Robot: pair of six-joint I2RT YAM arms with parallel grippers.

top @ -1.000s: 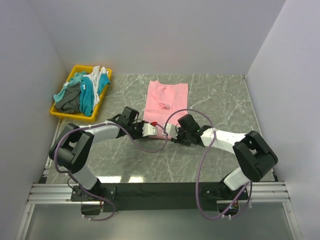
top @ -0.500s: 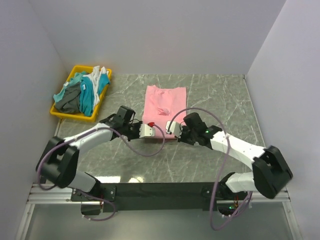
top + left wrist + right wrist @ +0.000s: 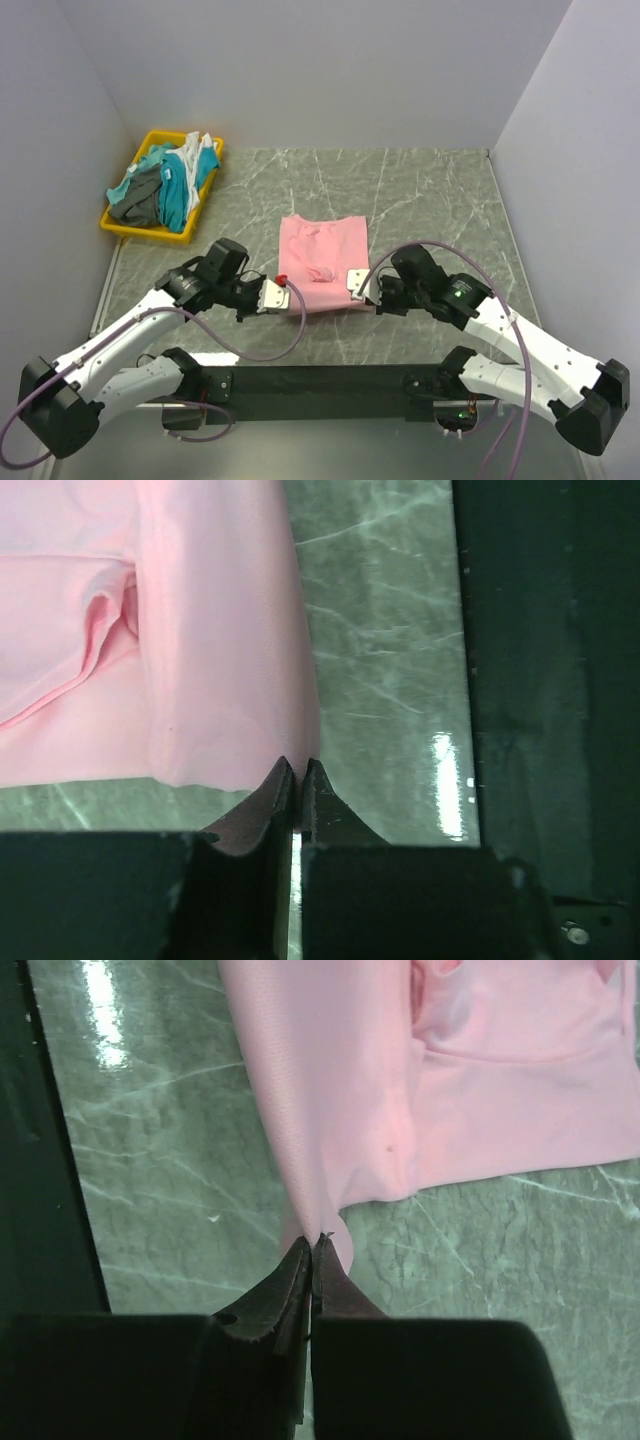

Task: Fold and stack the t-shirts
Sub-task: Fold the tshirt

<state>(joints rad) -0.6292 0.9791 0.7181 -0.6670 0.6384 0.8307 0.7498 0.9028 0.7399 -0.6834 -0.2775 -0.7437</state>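
A pink t-shirt lies partly folded on the marble table near the middle. My left gripper is shut on its near left corner; in the left wrist view the pink t-shirt runs up from the left gripper. My right gripper is shut on the near right corner; in the right wrist view the pink t-shirt rises from the right gripper. Both hold the near edge well above the table.
A yellow bin with several crumpled t-shirts stands at the back left. The table's dark front rail lies nearer to me than the grippers. Grey walls close in the left, back and right.
Both grippers have pulled back toward the table's near edge, dragging the pink t-shirt with them. The shirt now lies nearer and looks shorter.
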